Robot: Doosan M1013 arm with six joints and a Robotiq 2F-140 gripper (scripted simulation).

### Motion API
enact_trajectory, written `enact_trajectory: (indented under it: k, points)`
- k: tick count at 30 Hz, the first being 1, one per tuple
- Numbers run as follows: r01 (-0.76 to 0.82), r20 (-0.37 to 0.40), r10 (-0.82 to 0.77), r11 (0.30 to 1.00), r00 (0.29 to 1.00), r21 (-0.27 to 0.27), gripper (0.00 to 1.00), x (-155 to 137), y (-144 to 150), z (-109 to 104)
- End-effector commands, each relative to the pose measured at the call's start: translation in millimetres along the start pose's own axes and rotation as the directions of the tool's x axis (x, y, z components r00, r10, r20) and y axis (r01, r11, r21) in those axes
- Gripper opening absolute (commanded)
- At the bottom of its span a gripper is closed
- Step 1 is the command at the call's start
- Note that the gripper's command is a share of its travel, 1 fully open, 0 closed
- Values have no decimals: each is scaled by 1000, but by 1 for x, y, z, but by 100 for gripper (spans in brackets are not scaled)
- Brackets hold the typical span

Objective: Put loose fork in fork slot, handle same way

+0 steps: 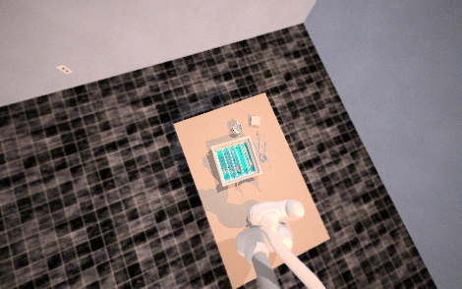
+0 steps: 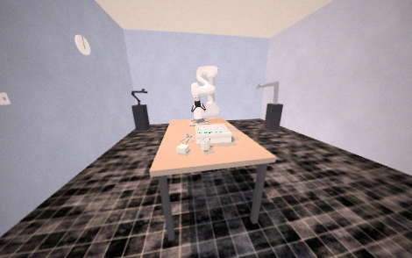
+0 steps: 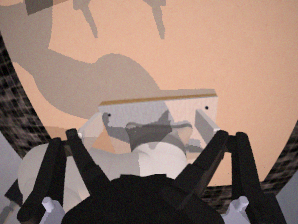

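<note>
Nothing done yet: we hang with gripper [image 2: 197, 106] spread wide and empty near the arm's base, loose fork [image 1: 263, 149] on the table [image 1: 295, 206] beside the tray [image 1: 235, 180].

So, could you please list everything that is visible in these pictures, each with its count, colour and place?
Table: one, light wood top, grey legs, middle of the room.
Cutlery tray: one, pale rim, turquoise slots holding cutlery, on the table.
Loose cutlery: a few grey pieces, exact count unclear, on the table beside the tray.
Small box: one, whitish, on the table's far end from the arm.
Small cup-like thing: one, grey-white, next to the box.
Stands with small arms: two, dark, by the back wall.
Round wall plate: one, white, on a side wall.
Floor: dark chequered tiles.
Robot arm: one, white, at the table's end.
Tool: one, black, open, holding nothing.
</note>
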State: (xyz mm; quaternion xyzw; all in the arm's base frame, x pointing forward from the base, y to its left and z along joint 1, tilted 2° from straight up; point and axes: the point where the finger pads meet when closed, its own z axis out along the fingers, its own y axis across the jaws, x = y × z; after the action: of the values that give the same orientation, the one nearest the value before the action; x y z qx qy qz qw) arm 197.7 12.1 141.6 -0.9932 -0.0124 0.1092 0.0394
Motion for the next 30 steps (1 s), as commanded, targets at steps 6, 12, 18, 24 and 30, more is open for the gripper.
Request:
enact_trajectory:
  k: [6, 12, 18, 24, 30]
  points:
    - [0, 0, 0, 1000, 1000, 0, 100, 0, 0, 0]
    - [0, 0, 0, 1000, 1000, 0, 100, 0, 0, 0]
    - [0, 0, 0, 1000, 1000, 0, 100, 0, 0, 0]
    - [-22, -31, 22, 1000, 999, -16, 100, 64, 16, -38]
    - [-64, -89, 60, 997, 994, -42, 100, 148, 39, -77]
